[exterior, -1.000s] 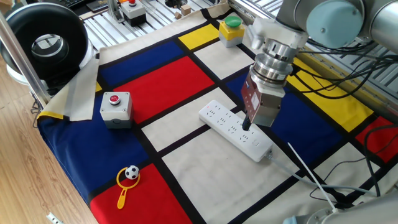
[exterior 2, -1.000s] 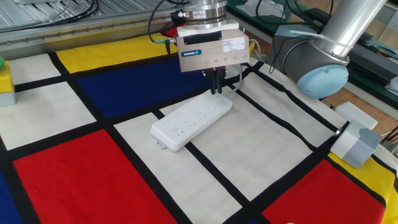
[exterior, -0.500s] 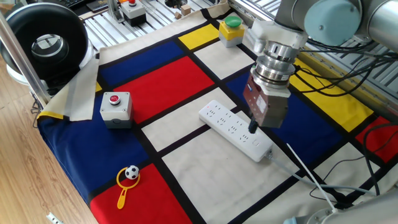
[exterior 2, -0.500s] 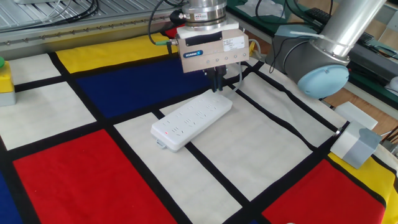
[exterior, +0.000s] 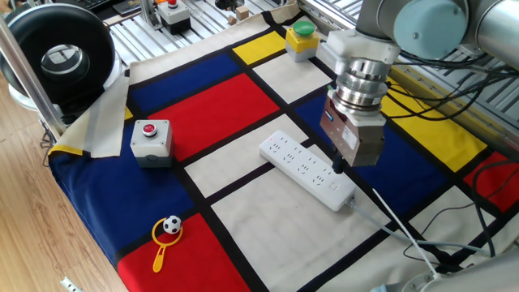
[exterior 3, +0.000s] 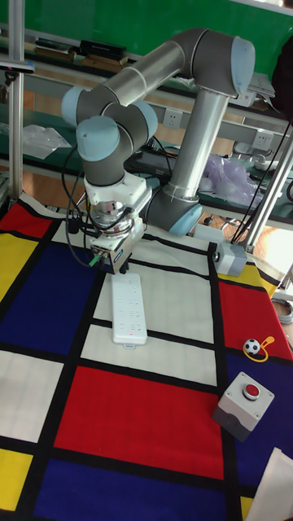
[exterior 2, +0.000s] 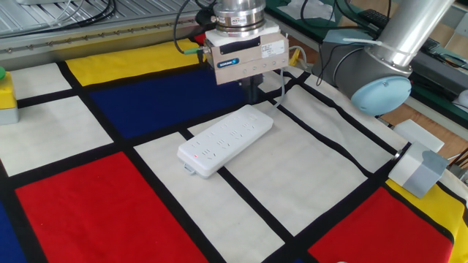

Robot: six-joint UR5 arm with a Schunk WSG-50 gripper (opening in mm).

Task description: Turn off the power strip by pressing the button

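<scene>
The white power strip (exterior: 303, 168) lies flat on a white square of the chequered cloth, also seen from the other side (exterior 2: 223, 140) and in the tall view (exterior 3: 129, 309). A small red dot shows near one end. The button shows as a small square on the white casing. My gripper (exterior: 337, 168) hangs point-down just above the strip's cable end (exterior 2: 252, 96), not touching it. The dark fingertips sit pressed together with no gap and hold nothing. In the tall view the gripper (exterior 3: 113, 267) stands over the strip's far end.
A red button on a grey box (exterior: 151, 139) stands left of the strip. A green button on a yellow box (exterior: 301, 39) is at the back. A small football toy on a yellow ring (exterior: 167, 231) lies near the front. Cables (exterior: 438, 105) trail on the right.
The gripper has come down a little and shifted slightly toward the strip's cable end. The strip has not moved.
</scene>
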